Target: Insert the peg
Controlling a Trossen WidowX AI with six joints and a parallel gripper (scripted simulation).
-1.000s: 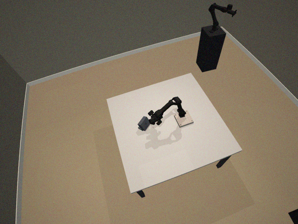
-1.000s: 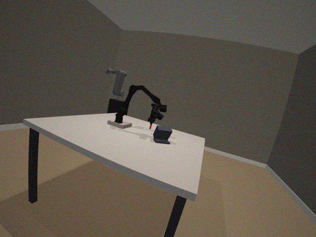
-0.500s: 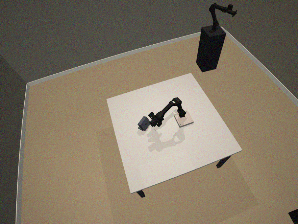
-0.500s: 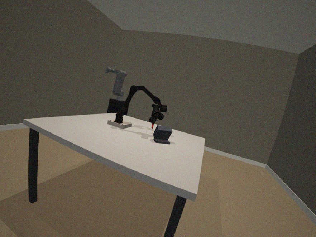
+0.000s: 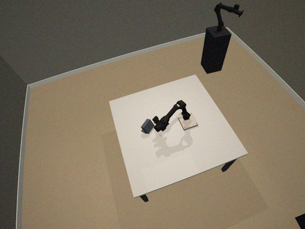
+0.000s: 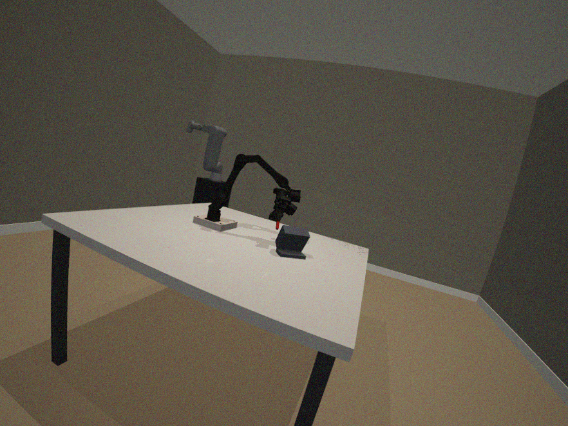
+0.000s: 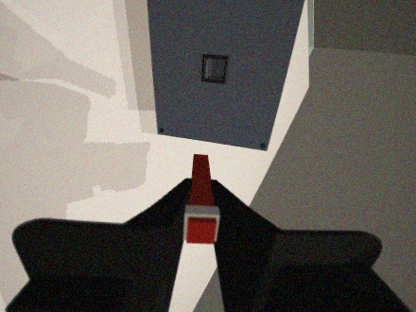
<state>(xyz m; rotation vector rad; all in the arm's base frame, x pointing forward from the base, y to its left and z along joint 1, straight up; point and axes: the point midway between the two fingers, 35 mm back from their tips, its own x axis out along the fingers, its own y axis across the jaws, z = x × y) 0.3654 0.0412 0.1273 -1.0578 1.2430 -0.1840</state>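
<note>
My gripper (image 7: 200, 185) is shut on the red peg (image 7: 201, 182) (image 6: 277, 224), which has flat sides and a light grey band at its near end in the wrist view. In the exterior view the peg points down from the fingers, above the table and beside the panel block. The dark blue-grey sloped panel (image 5: 148, 126) (image 6: 293, 239) (image 7: 184, 104) stands in front. Its square, dark-rimmed hole (image 7: 215, 69) lies beyond the peg's far end in the wrist view. The peg is outside the hole. In the top view only a small red spot of the peg shows by the gripper.
The white table (image 5: 172, 167) (image 6: 206, 270) carries the arm's pale base plate (image 5: 191, 124) (image 6: 215, 223) behind the gripper. Two small dark screws mark the panel's near corners in the wrist view. A second arm stands on a black pedestal (image 5: 215, 51) off the table.
</note>
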